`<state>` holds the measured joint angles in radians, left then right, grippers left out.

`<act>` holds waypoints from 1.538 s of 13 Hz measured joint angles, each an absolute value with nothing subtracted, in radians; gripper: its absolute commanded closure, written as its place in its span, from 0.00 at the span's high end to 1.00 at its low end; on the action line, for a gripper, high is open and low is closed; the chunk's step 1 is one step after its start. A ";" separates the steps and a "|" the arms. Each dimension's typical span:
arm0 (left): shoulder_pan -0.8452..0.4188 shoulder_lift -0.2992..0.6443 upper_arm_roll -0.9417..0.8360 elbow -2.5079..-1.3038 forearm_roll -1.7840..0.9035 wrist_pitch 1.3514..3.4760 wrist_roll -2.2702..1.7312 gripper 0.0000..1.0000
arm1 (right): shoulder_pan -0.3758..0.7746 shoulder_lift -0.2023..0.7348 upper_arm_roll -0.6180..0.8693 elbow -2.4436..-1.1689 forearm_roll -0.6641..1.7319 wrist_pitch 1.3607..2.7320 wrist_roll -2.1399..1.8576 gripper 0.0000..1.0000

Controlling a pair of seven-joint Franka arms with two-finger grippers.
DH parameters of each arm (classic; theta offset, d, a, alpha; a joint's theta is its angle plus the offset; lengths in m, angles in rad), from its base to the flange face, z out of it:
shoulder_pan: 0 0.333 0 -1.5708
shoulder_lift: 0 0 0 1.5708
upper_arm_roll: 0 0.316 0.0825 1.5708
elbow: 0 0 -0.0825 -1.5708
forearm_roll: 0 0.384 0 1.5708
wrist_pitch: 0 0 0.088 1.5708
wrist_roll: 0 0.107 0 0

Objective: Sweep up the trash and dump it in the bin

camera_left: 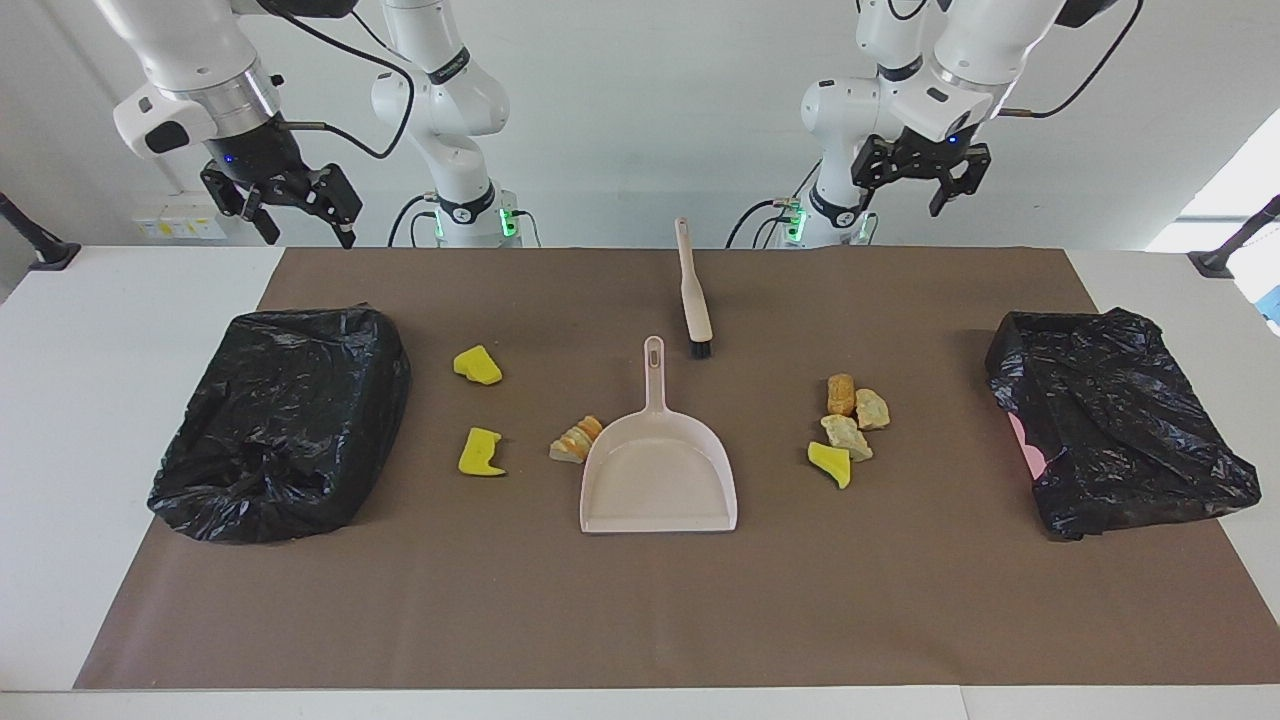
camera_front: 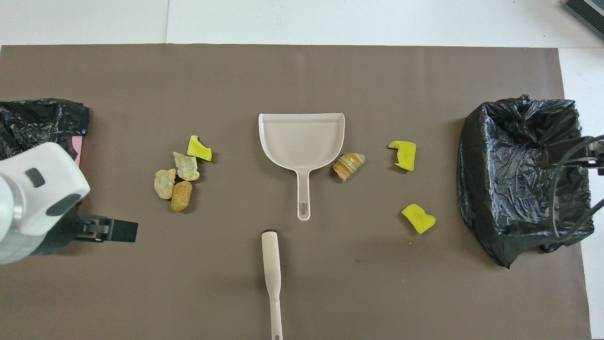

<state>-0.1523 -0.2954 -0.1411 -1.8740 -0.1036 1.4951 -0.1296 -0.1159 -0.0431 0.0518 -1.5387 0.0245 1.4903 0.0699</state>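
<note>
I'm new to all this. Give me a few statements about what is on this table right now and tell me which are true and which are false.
1. The dustpan already holds some trash. False: its scoop is empty; all seven lumps lie on the brown mat.
2. The brush lies nearer to the robots than the dustpan. True.
3. The left gripper is holding the brush. False: it hangs open in the air and holds nothing.
4. A striped bread-like piece lies right beside the dustpan. True.
5. There is one bin, in the middle of the table. False: there are two black-bagged bins, one at each end.
6. The right gripper is open and empty. True.
</note>
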 measured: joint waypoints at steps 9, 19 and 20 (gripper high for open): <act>-0.462 -0.373 -0.151 -2.184 -0.162 1.730 -0.449 1.00 | -0.088 -0.047 0.066 -1.527 0.020 1.460 0.071 1.00; -0.811 -0.304 -0.152 -2.506 -0.179 2.196 -0.741 1.00 | 0.109 0.164 0.100 -1.494 0.022 1.621 0.145 1.00; -0.843 -0.279 -0.152 -2.522 -0.179 2.227 -0.760 1.00 | 0.132 0.183 0.101 -1.490 0.022 1.640 0.176 1.00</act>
